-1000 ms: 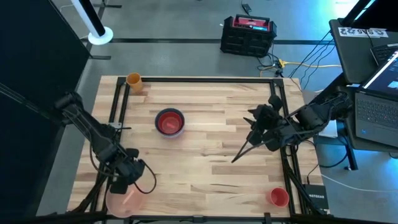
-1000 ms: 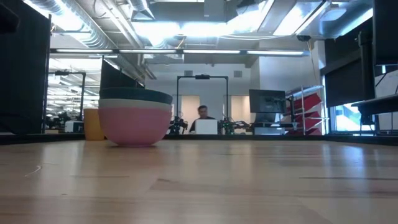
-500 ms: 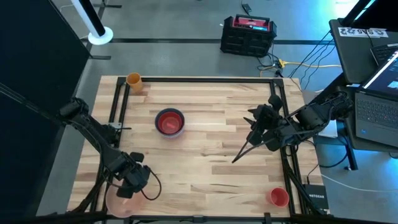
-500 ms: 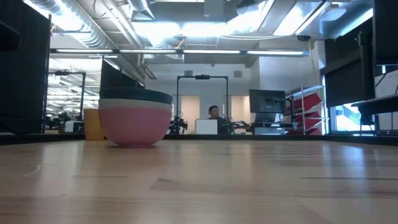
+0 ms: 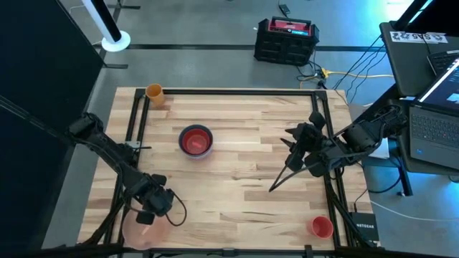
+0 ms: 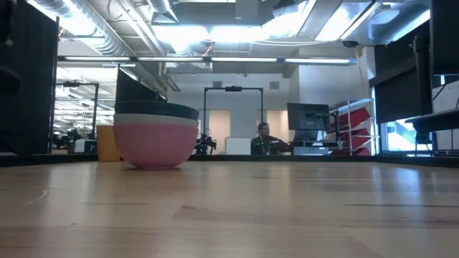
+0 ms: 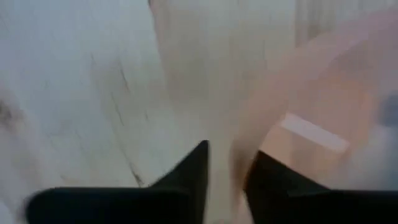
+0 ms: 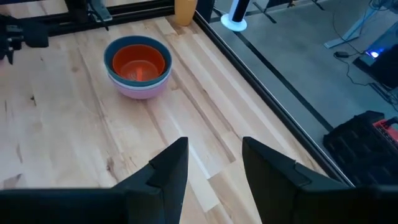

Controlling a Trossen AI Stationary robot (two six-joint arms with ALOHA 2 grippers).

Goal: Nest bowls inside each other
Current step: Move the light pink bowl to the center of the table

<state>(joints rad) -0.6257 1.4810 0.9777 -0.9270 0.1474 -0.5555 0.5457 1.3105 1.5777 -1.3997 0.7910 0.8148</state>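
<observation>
A stack of bowls (image 5: 195, 140) stands left of the table's middle: red inside dark blue, with a white rim and an opaque pink bowl outermost (image 8: 138, 65) (image 6: 156, 136). It rests on the pink bowl's base. A larger translucent pale-pink bowl (image 5: 140, 235) sits at the near left corner. My left gripper (image 5: 145, 215) points down over its far rim, and its fingers (image 7: 227, 155) stand a little apart on either side of that rim. My right gripper (image 5: 275, 185) hovers open at the right, holding nothing (image 8: 214, 146). My left gripper comes from above, pointing down, with one finger (image 7: 193, 177) outside the pale-pink bowl's rim (image 7: 249, 124) and the other (image 7: 270, 180) inside it. The view is blurred, so I cannot tell whether the fingers touch the rim. The bowl sits on the table.
A small orange cup (image 5: 154, 93) stands at the far left corner and a small red cup (image 5: 320, 227) at the near right. Black frame rails (image 5: 136, 129) run along the table's sides. Bare wood lies between the stack and my right gripper.
My left gripper has gone down and slightly to the right, onto the pale-pink bowl, and now covers more of it. The bowls have kept still. In the room behind, a person has walked to the right.
</observation>
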